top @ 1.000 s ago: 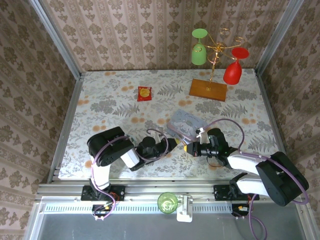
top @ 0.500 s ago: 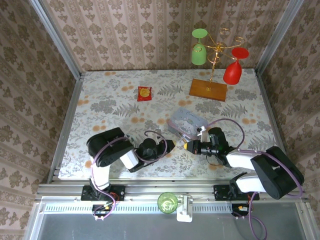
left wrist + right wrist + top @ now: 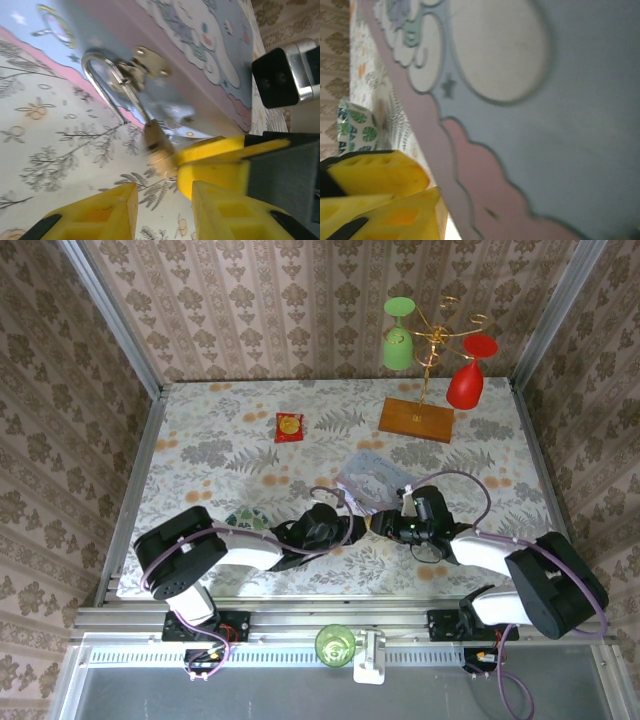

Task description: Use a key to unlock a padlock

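The brass padlock hangs by its silvery shackle from the hasp of the pale blue tin, its body blurred. My right gripper reaches in from the right with its yellow fingers nearly together on the lock's lower end. My left gripper stands open just below the lock with nothing between its fingers. In the top view the left gripper and right gripper meet at the tin's near corner. The right wrist view sits close on the tin lid. The key is hidden.
A red-and-yellow packet lies at the back. At the back right a wooden base carries a rack with a green glass and a red glass. A green patterned object sits beside the left arm.
My left arm has changed its pose, turning its gripper almost on the spot and uncovering the green patterned object. The right gripper has shifted slightly up and left toward the tin.
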You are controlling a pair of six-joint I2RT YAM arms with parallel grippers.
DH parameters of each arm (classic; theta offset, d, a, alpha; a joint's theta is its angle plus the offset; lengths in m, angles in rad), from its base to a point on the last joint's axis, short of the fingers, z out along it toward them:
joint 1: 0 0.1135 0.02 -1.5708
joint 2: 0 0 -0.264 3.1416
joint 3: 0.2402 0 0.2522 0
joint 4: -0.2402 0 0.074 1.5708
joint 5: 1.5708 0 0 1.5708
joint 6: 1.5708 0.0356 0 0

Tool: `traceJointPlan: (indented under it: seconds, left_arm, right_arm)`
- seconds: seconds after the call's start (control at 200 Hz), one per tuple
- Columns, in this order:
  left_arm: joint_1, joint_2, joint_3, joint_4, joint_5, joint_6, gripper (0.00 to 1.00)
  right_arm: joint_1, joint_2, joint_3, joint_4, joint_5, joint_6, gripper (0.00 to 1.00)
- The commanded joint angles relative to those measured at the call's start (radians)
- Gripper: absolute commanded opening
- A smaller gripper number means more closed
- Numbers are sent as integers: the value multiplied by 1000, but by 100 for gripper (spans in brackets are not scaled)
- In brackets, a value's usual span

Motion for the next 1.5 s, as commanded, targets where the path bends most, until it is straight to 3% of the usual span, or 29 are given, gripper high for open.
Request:
traceJointPlan:
  seconds: [0.0,0.105,0.225,0.305,0.435,0.555,0.72,0.8,0.985,1.11,1.205,1.34,1.495]
  left_arm:
    - [6,28,41,-102,-19,77,35]
    - [16,88,88,-98,16,95,34]
    - [16,127,142,-134,8,140,25]
    - [20,109,157,-207,-53,182,27]
    - [28,95,159,-219,-57,194,29]
    - [32,122,161,-151,14,176,29]
    - [-13,151,202,-185,-2,138,36]
    - [-24,144,212,-261,-49,112,45]
    - [-33,177,243,-302,-76,105,47]
    - [-35,144,220,-263,-79,91,48]
    - [-31,49,189,-308,-121,124,48]
    - [33,-104,234,-510,-148,277,51]
    - [193,-165,345,-677,-87,457,56]
  right_arm:
    - [-18,-11,-19,-198,83,17,42]
    - [-32,-6,-16,-187,69,19,42]
    - [-36,-42,-21,-211,98,14,40]
    - [-35,-142,-39,-231,144,9,38]
    - [-36,-300,-22,-350,251,-62,41]
    - [-37,-351,-14,-347,246,-104,42]
    - [-79,-335,43,-398,367,-148,46]
    - [-128,-295,87,-398,342,-157,46]
    - [-139,-242,158,-364,355,-158,46]
    - [-134,-230,160,-351,270,-195,45]
    - [-51,-295,105,-371,318,-251,42]
    - [179,-319,92,-385,452,-334,43]
    - [423,-205,148,-401,806,-388,44]
